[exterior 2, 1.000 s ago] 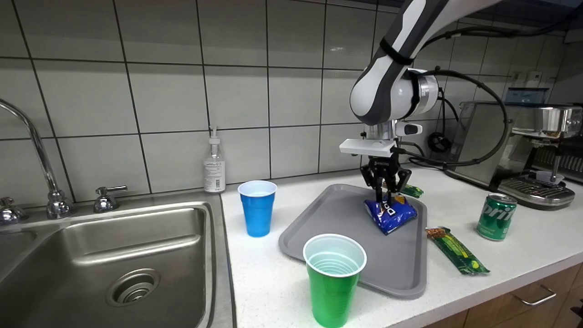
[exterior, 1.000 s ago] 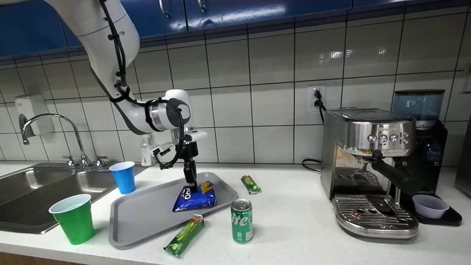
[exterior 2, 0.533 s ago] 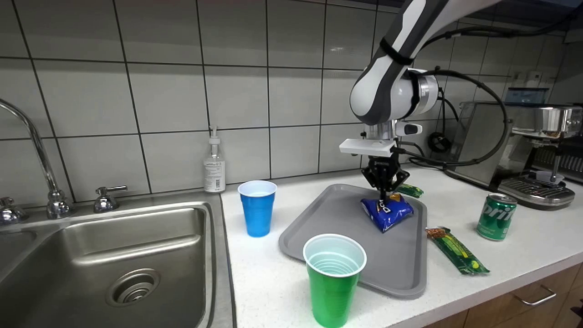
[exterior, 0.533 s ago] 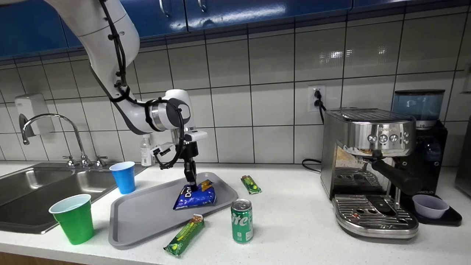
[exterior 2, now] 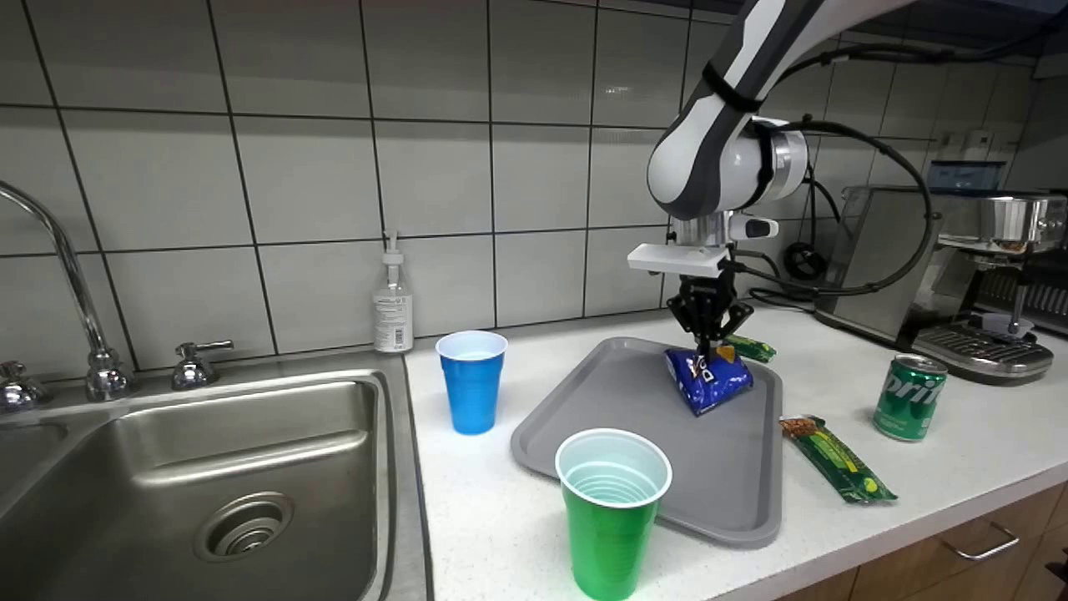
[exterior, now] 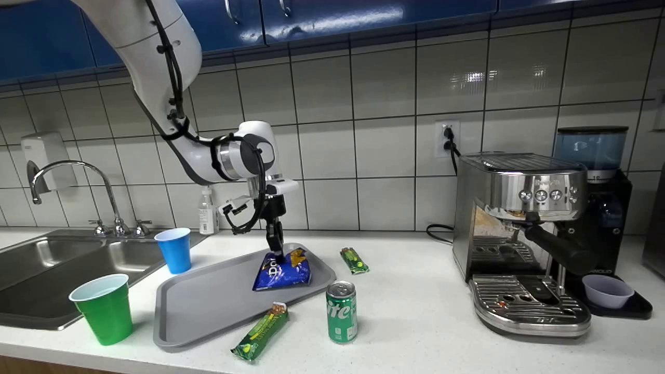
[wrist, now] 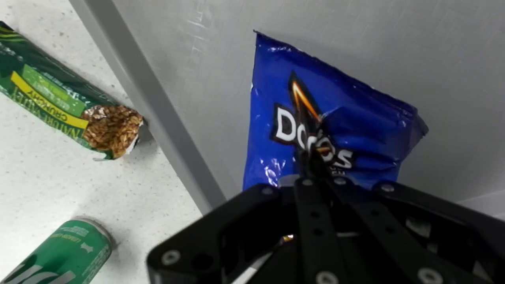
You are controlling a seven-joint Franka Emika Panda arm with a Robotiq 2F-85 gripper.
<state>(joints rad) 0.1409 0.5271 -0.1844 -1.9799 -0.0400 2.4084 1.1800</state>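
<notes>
Gripper [exterior: 279, 256] clamped on the bag [exterior: 286, 275], over the tray [exterior: 213, 296].
The lone arm [exterior: 150, 78] reaches down to the bag, which lies directly under the fingers [exterior: 275, 239]; these are pressed together with a fold of its front between them. It is at the tray's end away from the sink [exterior 2: 167, 551]. Its printed word slants across the wrist view, but the gripper covers one end, so I cannot tell its long axis, nor whether its underside touches the tray. Counted outward: one bag; one tray; a bar [exterior: 262, 332] just beside the tray's long edge and another bar [exterior: 354, 260] past its end, two in all; one can [exterior: 341, 314]; a blue cup [exterior: 174, 253] and a green cup [exterior: 105, 314], two in all, on the sink side; one bottle [exterior 2: 393, 309]; one coffee machine [exterior: 499, 195], well apart.
</notes>
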